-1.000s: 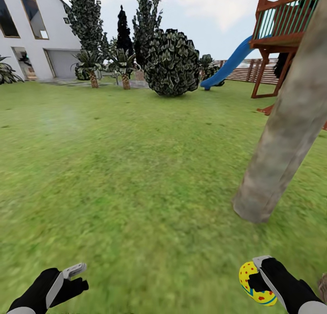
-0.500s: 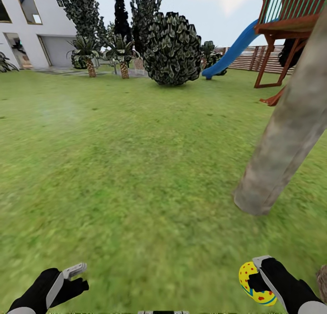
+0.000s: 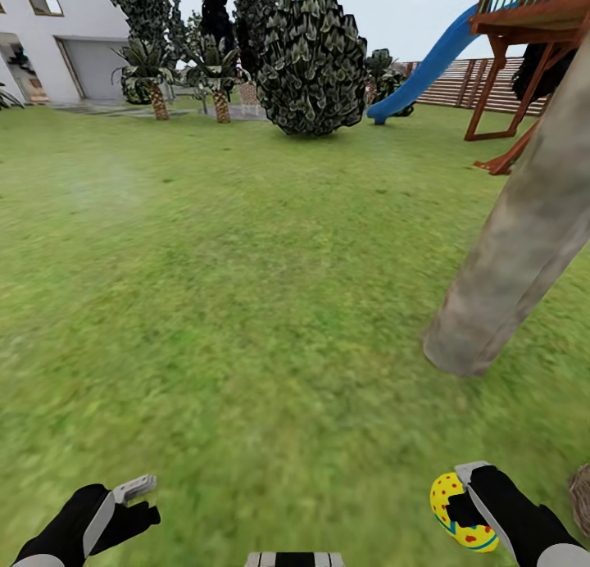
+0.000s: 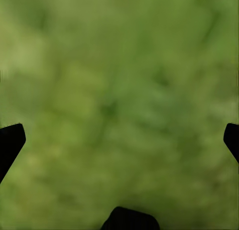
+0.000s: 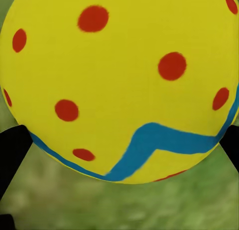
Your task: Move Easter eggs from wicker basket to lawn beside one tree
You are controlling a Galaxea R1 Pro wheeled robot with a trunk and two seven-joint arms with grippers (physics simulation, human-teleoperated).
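My right gripper (image 3: pixel 460 508) is shut on a yellow Easter egg (image 3: pixel 447 495) with red dots and a blue zigzag band, low at the head view's right. The right wrist view shows that egg (image 5: pixel 119 85) close up between the black fingertips (image 5: pixel 11 150). The tree (image 3: pixel 516 256), a thick grey-brown trunk, rises from the lawn (image 3: pixel 246 264) just ahead of that hand. A sliver of brown weave (image 3: pixel 582 497) at the right edge looks like the wicker basket's rim. My left gripper (image 3: pixel 138 501) is open and holds nothing, with blurred grass (image 4: pixel 119 90) between its spread fingers.
A round dark bush (image 3: pixel 311 59) stands far ahead, with small palms (image 3: pixel 147 79) and a white house (image 3: pixel 49 34) to its left. A blue slide (image 3: pixel 426 67) and a wooden play tower (image 3: pixel 533 26) stand far right, behind the trunk.
The whole view has shifted: house, bush and slide have slid upward and the trunk's foot sits higher, so the camera moved. Both grippers keep their places; the egg stays held.
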